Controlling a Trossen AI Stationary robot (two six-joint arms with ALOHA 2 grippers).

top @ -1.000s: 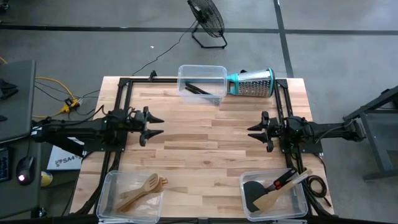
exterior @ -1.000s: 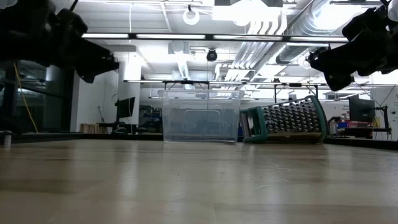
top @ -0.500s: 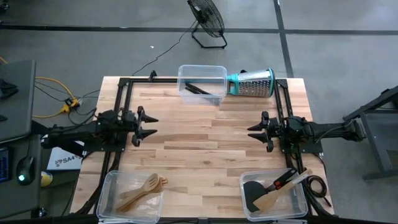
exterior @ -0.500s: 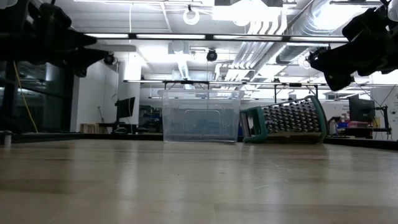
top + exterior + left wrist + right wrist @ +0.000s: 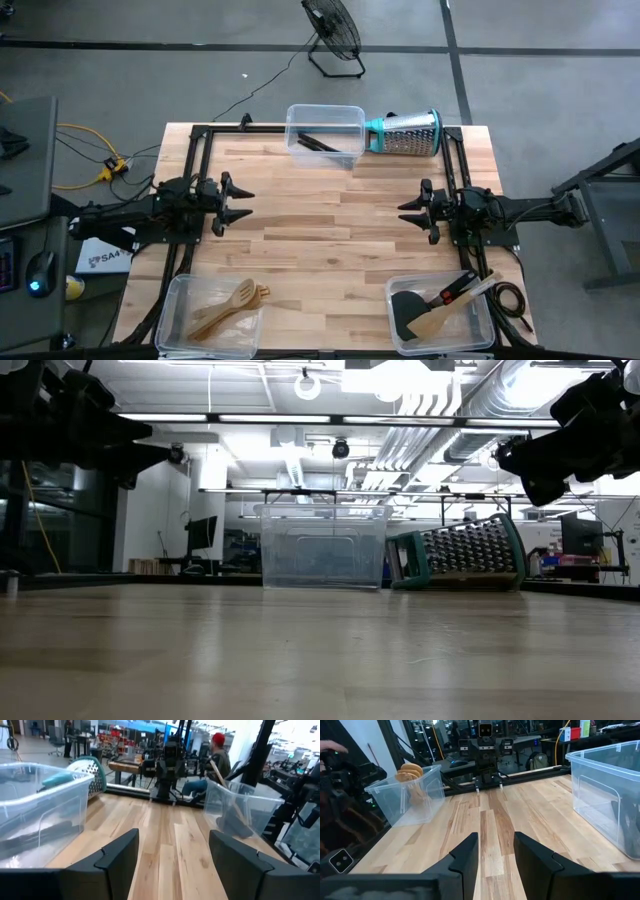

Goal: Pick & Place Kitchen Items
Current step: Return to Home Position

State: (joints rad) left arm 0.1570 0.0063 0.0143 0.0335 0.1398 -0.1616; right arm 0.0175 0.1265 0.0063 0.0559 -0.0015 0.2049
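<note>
My left gripper (image 5: 243,201) hovers open and empty over the table's left side; its fingers (image 5: 120,852) stand wide apart. My right gripper (image 5: 405,212) hovers open and empty over the right side, facing it. Pale wooden utensils (image 5: 232,305) lie in the clear bin (image 5: 175,300) at the near left. A black spatula (image 5: 408,312), a red-black handle (image 5: 455,288) and a wooden spatula (image 5: 440,322) lie in the near right bin (image 5: 480,335). Thin black tools (image 5: 318,145) lie in the far bin (image 5: 352,115).
A steel cone grater (image 5: 405,133) with a teal rim lies on its side right of the far bin. Bare wooden tabletop (image 5: 325,240) spreads between the two grippers. A floor fan (image 5: 333,35) stands beyond the far edge. A person in a red cap (image 5: 218,740) shows in the room behind.
My left gripper has drawn back a little toward the table's left edge, staying open, and then kept still.
</note>
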